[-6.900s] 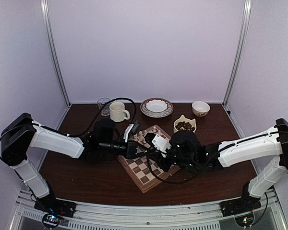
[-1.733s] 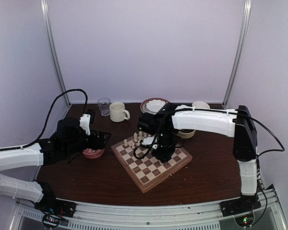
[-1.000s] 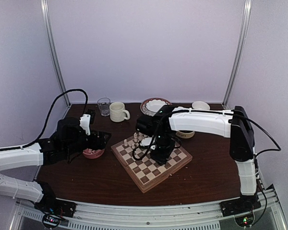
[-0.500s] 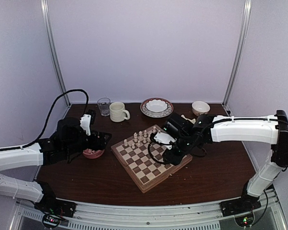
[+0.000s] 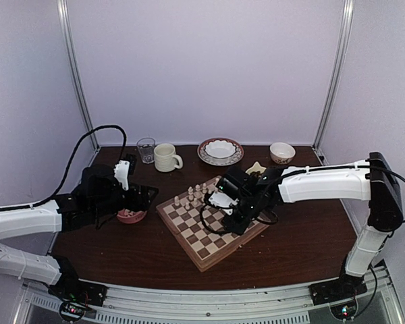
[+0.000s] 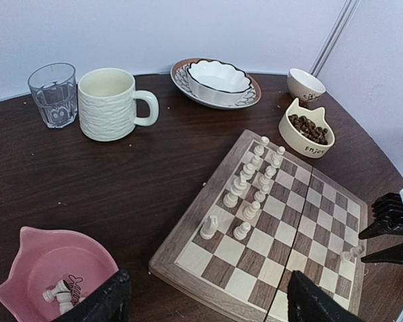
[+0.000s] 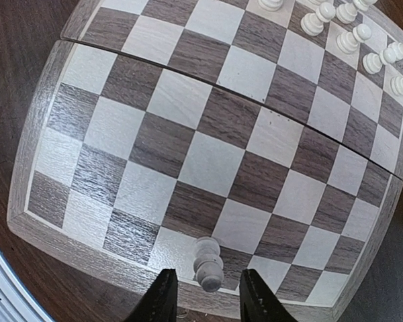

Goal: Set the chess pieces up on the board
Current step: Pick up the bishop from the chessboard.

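Three or so chess pieces (image 6: 60,293) lie tumbled in the pink bowl (image 6: 20,275) at the 9 o'clock side of the desk (image 6: 121,181). The left claw (image 6: 205,298) hangs just above that bowl with its jaws spread wide and nothing between them. Next comes the board (image 6: 289,228), set cornerwise at the middle of the desk. A dozen or so more of the pieces stand in two short rows toward its 11 o'clock corner, and the other squares are mostly bare. At the board's 3 o'clock edge a lone piece (image 7: 207,263) sits on an outer square. The right claw (image 7: 208,295) is low around it, jaws drawn narrow, one finger on each side. A sliver of board shows between each finger and the wood, so I judge it not yet gripped. Such a piece looks very light, hard and smoothly turned, so it should neither bend nor crush. It is likely to slip, topple or roll if nudged off-centre. The best hold is probably the slim stem below the round head, with both pads meeting it level and together, squeezing gently.
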Robot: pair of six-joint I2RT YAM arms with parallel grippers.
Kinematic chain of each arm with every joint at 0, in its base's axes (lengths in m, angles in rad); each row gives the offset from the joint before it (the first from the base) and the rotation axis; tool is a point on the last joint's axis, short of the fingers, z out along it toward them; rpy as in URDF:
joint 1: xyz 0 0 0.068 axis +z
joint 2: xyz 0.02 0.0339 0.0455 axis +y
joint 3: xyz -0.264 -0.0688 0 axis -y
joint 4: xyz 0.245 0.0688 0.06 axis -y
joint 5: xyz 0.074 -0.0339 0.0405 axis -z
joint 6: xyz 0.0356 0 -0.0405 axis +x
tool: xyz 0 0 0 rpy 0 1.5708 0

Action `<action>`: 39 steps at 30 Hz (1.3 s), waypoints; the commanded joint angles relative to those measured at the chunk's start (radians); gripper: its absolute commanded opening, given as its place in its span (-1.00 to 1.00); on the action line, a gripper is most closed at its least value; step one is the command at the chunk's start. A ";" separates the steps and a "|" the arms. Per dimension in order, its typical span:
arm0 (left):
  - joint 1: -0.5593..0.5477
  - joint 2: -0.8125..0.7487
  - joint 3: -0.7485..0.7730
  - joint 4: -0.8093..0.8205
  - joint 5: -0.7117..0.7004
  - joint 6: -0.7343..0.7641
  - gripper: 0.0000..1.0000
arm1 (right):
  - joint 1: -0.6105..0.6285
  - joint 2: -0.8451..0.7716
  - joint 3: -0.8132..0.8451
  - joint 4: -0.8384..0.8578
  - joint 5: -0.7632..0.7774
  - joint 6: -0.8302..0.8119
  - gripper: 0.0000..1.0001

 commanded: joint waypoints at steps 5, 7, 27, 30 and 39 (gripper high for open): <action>0.002 0.006 0.030 0.030 0.013 0.015 0.61 | 0.004 0.017 0.038 -0.017 0.003 0.006 -0.37; 0.002 0.005 0.030 0.029 0.013 0.015 0.61 | 0.003 0.022 0.039 -0.019 0.001 0.006 -0.37; 0.002 0.016 0.038 0.025 0.022 0.015 0.60 | 0.004 0.058 0.057 -0.044 -0.006 0.006 -0.62; 0.002 0.016 0.040 0.025 0.022 0.015 0.61 | 0.003 0.058 0.058 -0.049 -0.004 0.006 -0.72; 0.002 0.008 0.038 0.021 0.015 0.015 0.60 | 0.003 0.027 0.094 -0.042 -0.015 0.006 -0.97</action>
